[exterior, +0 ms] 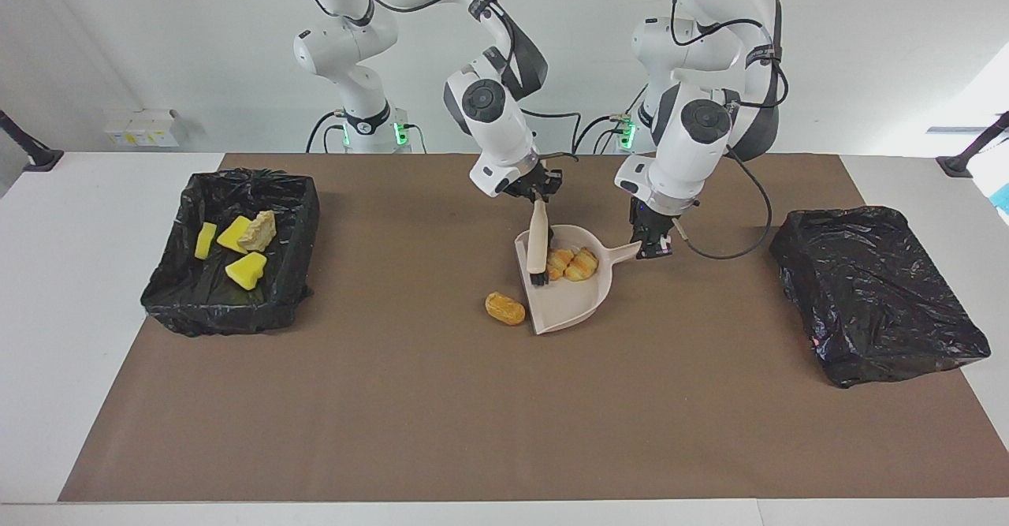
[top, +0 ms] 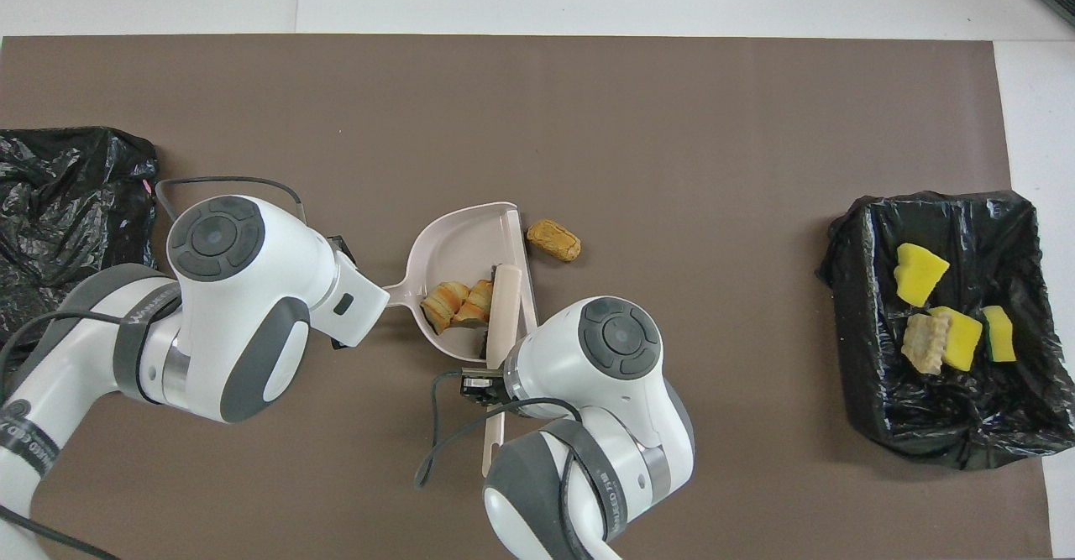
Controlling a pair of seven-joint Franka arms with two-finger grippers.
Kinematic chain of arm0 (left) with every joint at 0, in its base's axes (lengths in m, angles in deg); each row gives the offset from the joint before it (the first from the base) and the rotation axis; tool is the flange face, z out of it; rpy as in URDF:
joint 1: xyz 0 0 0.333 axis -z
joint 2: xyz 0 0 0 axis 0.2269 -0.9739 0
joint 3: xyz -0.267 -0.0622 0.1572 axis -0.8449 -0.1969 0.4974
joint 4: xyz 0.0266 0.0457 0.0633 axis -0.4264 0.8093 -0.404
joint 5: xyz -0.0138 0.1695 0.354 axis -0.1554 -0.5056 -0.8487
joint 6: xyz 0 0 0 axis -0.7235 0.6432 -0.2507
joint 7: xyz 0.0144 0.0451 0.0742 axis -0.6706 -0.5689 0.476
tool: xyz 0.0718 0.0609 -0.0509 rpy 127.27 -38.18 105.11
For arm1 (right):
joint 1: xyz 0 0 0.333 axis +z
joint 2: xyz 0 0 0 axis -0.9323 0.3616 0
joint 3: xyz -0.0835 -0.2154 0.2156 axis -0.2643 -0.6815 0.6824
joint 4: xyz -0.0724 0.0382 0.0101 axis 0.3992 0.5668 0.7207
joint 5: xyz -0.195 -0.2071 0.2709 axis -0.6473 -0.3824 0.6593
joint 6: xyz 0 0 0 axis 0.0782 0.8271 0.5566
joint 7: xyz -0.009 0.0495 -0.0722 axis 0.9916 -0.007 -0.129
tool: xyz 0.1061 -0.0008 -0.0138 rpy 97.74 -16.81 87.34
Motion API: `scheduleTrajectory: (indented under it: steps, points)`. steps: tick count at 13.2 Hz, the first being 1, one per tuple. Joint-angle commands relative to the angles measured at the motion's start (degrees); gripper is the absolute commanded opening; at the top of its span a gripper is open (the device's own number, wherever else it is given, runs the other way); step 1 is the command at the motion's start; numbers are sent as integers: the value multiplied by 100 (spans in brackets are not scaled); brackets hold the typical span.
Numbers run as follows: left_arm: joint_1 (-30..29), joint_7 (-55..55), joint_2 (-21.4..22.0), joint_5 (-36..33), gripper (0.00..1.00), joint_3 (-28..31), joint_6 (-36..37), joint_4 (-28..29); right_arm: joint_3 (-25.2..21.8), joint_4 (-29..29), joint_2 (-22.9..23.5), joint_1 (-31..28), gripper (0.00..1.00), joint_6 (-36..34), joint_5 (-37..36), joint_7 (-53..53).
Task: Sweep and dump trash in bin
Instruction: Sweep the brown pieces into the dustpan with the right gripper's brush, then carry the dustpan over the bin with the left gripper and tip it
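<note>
Trash (exterior: 504,308) sits just outside the dustpan (exterior: 569,301) lip: your right gripper (exterior: 538,192) pinches the brush (exterior: 538,244), left gripper (exterior: 653,244) clamps the handle. Keep the lip flat and sweep that 1 lump in.

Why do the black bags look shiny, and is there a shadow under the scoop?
Facing view: room light glints off the crinkly bin bag and the bin liner; only a faint soft shadow edges the dustpan. Overhead view: same glints on the bin, and both arms cast soft shadows on the table.

White wall (exterior: 158,37), white table (exterior: 71,289) under brown mat (exterior: 473,415), small white boxes (exterior: 142,128) by wall.
</note>
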Motion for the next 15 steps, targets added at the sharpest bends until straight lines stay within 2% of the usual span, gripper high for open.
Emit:
scheduleTrajectory:
  steps: [1,4,6,10,13,15]
  points:
    - [-61,231,99,139,0,-6,4,5,42,-47,-415,-442,0,-784,-847,4]
    - [-34,452,125,130,0,3,4,67,42,-161,-486,-785,0,-953,-1867,-75]
    - [-25,654,134,130,0,-6,-13,76,68,-380,-565,-1267,0,-1024,-2536,-686]
    - [10,1006,116,77,0,-6,-31,137,77,-478,-153,-1340,0,-428,-2644,-1462]
    - [107,1015,90,77,0,-6,-84,199,112,-329,286,-1007,0,-41,-2609,-1508]
    - [115,1015,125,77,0,-6,-84,251,208,-197,366,-910,0,-22,-2582,-1647]
